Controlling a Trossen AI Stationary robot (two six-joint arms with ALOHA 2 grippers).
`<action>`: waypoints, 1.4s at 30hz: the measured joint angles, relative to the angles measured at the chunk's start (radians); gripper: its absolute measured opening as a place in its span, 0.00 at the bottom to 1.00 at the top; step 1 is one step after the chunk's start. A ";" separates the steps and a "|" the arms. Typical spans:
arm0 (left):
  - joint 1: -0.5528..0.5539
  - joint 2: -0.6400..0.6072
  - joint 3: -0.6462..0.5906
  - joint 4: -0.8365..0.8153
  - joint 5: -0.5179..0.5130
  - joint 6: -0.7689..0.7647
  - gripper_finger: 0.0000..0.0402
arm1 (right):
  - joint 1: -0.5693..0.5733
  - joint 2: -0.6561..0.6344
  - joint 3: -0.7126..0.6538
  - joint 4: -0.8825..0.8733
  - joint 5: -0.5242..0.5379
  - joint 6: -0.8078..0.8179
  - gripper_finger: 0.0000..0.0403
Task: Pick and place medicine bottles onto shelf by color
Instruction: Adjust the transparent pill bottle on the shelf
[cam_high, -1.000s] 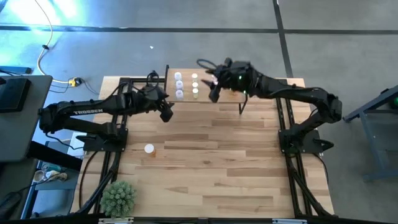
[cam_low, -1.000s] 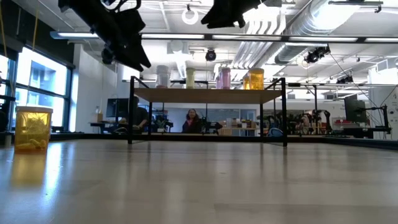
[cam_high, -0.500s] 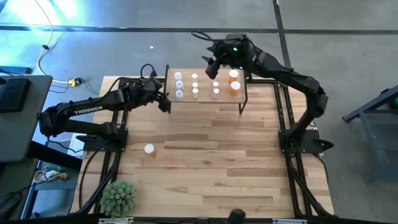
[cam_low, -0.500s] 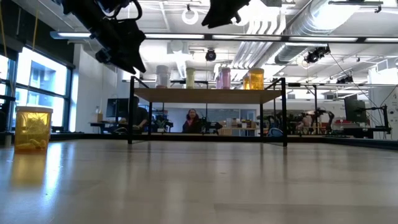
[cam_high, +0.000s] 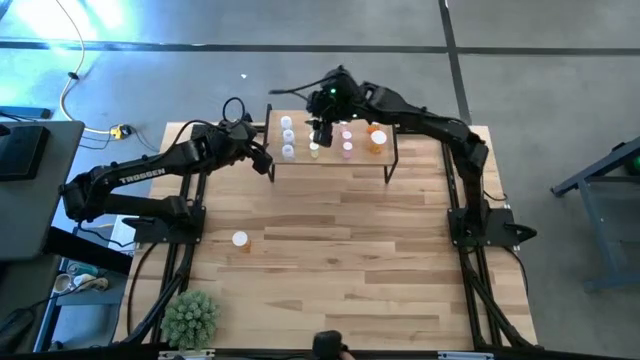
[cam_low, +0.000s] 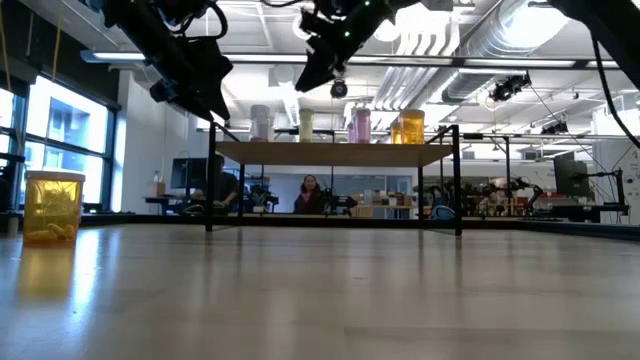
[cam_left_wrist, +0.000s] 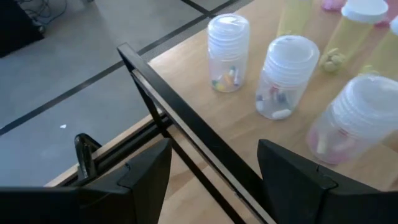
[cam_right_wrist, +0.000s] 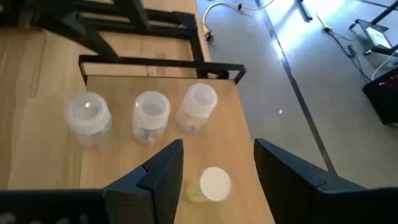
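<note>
Swung leftward since the earlier frames: right gripper (cam_high: 318, 131), formerly over the shelf's right part, now above the pale yellow column at upper centre of the high view, jaws spread and empty, one yellow bottle (cam_right_wrist: 213, 185) showing between them in the right wrist view. Barely shifted: left gripper (cam_high: 263, 162), just off the left end of the shelf (cam_high: 385, 160), jaws spread, nothing pinched, bluish-clear bottles (cam_left_wrist: 228, 52) beyond its fingers. Unchanged on the shelf top: medicine bottles (cam_high: 347, 148) in columns, bluish, yellow, pink, then orange at the right. Unmoved at lower left of the table (cam_high: 340, 250): lone orange bottle (cam_high: 240, 240), plus a small green plant (cam_high: 190, 318) near the bottom edge.
</note>
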 joint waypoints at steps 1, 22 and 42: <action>0.002 0.000 0.000 0.000 0.000 0.000 0.57 | 0.004 0.010 0.000 0.004 0.000 -0.001 0.45; 0.001 0.000 0.000 0.000 0.001 -0.010 0.57 | 0.044 0.110 0.000 0.075 -0.061 0.112 0.12; 0.001 0.001 0.000 0.000 0.001 -0.010 0.57 | 0.049 0.125 -0.027 0.098 -0.065 0.229 0.08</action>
